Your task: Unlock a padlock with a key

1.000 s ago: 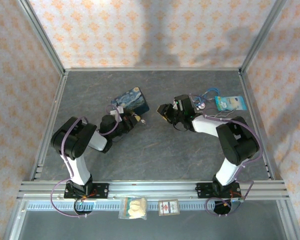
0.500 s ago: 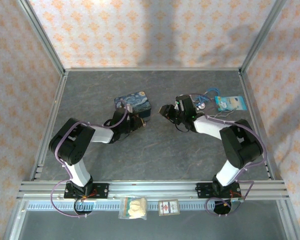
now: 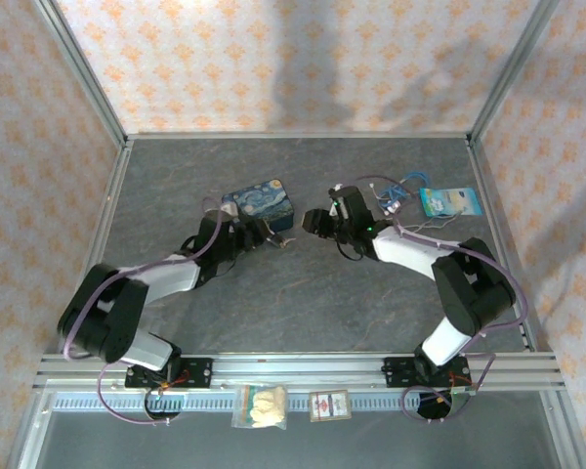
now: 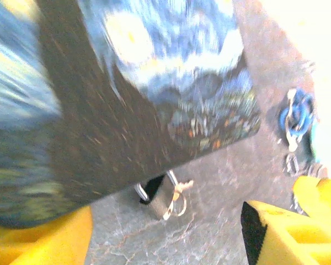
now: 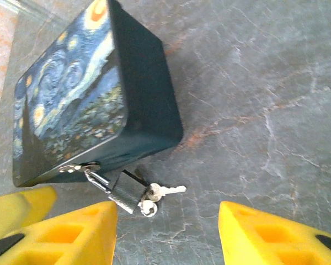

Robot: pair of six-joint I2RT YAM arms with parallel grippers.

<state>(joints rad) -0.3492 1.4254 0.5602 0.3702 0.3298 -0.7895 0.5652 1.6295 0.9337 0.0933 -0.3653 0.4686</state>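
Right wrist view: the table [image 5: 254, 83] carries the blue tin [image 5: 71, 110]. Left pincer [image 4: 166, 221] stands wide open, right pincer half open, both empty. The padlock [image 5: 124, 190] hangs from the tin's clasp, the key [image 5: 168, 190] touching its base. Both are judged light, rigid, slippery metal; grip the flat faces.

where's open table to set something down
Bare: the table this side of the tin, and the far strip behind it. Crowded: around the padlock and key, and at the cord bundle and packet far right.
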